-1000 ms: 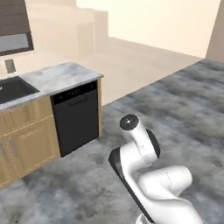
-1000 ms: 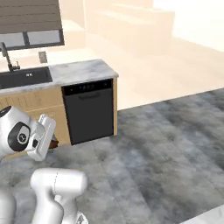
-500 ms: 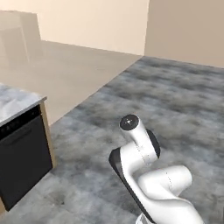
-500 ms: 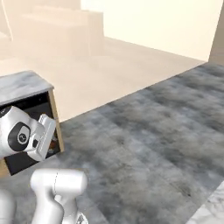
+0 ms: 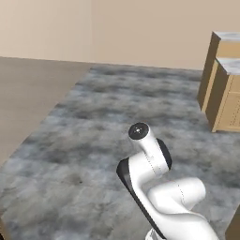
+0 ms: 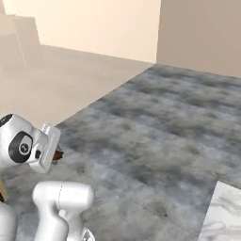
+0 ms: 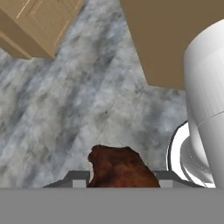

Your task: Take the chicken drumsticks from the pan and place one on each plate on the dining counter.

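One chicken drumstick [image 7: 118, 168], a dark reddish-brown lump, sits between my gripper's [image 7: 118, 178] grey fingertips [image 7: 75, 176] in the hand view, with grey floor below it. In the right base view the same drumstick [image 6: 58, 154] pokes out as a small brown bit beside the hand, where the gripper [image 6: 54, 153] is held close to the arm at the left. The gripper is shut on it. The pan, the plates and the other drumstick are out of view.
Grey stone floor [image 5: 98, 117] spreads ahead. Tan wooden cabinets with a marble top [image 5: 225, 89] stand at the right in the left base view. A marble slab corner [image 6: 222, 212] shows low on the right. A tan panel [image 7: 162, 39] and a drawer front [image 7: 35, 22] lie beyond the hand.
The whole picture has shifted, so the base has turned: the sink counter and black dishwasher have slid out, and wooden cabinets have come in at the right. The arm holds its pose.
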{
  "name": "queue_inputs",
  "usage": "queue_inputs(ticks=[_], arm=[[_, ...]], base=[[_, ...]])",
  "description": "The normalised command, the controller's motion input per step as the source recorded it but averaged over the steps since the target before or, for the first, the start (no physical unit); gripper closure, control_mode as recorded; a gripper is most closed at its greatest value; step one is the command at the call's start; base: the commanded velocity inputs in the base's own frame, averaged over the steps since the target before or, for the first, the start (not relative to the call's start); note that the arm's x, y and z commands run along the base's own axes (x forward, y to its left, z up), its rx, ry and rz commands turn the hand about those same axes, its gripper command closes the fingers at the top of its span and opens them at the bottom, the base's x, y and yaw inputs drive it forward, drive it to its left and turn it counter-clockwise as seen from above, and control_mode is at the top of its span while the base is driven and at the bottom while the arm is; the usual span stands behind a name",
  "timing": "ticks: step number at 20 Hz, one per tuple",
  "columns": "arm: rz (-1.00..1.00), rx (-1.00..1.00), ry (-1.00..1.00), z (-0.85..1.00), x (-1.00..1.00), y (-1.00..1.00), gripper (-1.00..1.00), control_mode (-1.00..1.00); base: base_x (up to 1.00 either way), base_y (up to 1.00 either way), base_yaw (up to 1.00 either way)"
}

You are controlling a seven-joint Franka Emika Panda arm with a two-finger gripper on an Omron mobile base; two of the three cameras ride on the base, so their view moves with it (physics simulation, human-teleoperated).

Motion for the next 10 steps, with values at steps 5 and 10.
queue_inputs(ticks=[5,10], arm=[[0.0,0.0,0.0,0.0,0.0,0.0,1.0,1.0],[0.0,0.0,0.0,0.0,0.0,0.0,1.0,1.0]], base=[[1.0,0.0,-0.49],[1.0,0.01,-0.44]])
